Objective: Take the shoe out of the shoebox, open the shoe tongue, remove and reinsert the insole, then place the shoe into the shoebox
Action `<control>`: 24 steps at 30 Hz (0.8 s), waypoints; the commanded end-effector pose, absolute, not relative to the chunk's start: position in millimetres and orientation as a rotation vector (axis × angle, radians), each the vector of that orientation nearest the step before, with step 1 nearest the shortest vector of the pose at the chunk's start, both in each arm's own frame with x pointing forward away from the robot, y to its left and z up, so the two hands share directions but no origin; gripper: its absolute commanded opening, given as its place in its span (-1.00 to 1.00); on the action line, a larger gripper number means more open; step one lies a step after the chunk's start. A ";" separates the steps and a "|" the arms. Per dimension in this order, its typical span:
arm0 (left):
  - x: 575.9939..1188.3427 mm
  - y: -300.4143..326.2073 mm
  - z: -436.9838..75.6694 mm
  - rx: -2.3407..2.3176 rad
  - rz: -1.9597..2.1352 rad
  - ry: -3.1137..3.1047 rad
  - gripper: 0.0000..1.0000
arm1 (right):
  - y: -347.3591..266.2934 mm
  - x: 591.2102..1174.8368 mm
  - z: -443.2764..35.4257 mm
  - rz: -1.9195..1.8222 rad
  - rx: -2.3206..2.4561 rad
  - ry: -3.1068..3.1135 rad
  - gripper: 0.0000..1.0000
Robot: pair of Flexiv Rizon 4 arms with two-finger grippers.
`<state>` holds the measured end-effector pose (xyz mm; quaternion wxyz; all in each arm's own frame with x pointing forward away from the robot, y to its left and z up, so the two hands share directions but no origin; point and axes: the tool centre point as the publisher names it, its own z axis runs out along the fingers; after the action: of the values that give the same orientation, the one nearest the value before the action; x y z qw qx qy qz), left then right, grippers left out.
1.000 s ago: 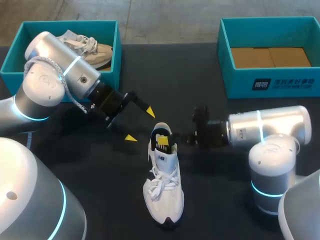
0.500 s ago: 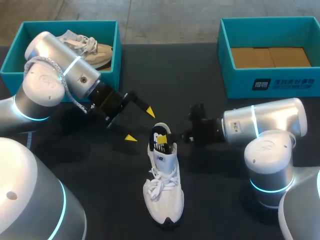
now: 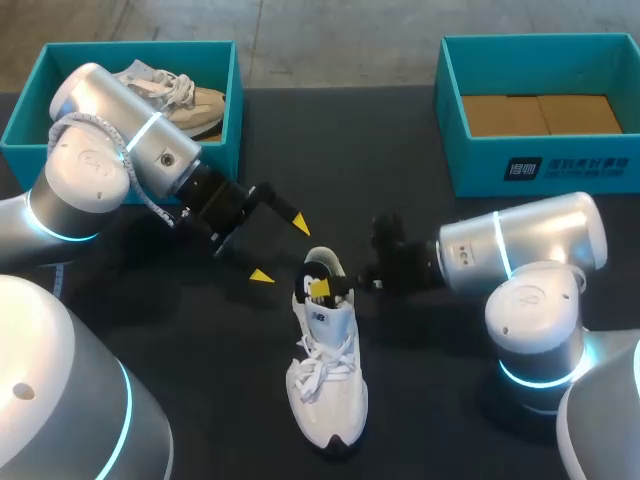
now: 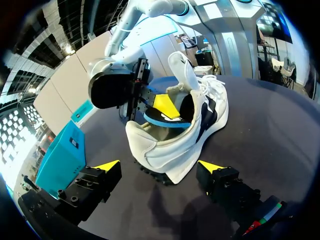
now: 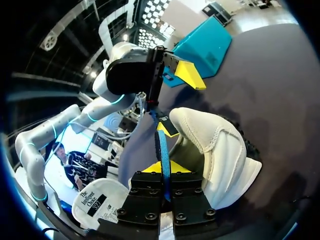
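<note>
A white sneaker [image 3: 327,385] lies on the dark table, toe toward the front edge, heel collar [image 3: 322,265] up. My right gripper [image 3: 321,289] is in the shoe's opening, shut on the edge of the blue-and-black insole [image 5: 162,150], which stands partly out of the shoe [image 5: 215,147]. The insole [image 4: 167,119] also shows in the left wrist view, rising from the shoe [image 4: 190,135]. My left gripper [image 3: 281,250] hangs open just left of the heel, apart from the shoe; the heel lies ahead of its fingers [image 4: 160,165].
A teal shoebox [image 3: 30,110] at the back left holds a second, beige shoe [image 3: 185,100]. Another teal box [image 3: 540,170] at the back right has a cardboard bottom. Both arms crowd the table's middle on either side of the sneaker.
My right gripper has shut on the insole and its arm has shifted a little to the left, toward the shoe. The left arm has stayed still.
</note>
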<state>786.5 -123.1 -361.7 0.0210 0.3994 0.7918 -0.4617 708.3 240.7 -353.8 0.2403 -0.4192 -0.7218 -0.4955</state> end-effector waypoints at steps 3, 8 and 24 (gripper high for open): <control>786.9 -123.4 -362.9 1.239 -1.432 2.454 1.00 | 244.0 704.1 -349.4 -1.419 -1.107 -2.028 -1.00; 786.9 -123.4 -362.9 1.239 -1.432 2.454 1.00 | 244.9 708.3 -338.0 -1.471 -1.074 -2.082 -0.12; 786.9 -123.4 -362.9 1.239 -1.432 2.454 1.00 | 243.8 720.1 -310.0 -1.588 -1.077 -2.174 0.36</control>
<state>786.5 -123.1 -361.7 0.0210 0.3994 0.7918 -0.4617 722.0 241.2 -313.6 0.1246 -0.3649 -0.7419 -0.5486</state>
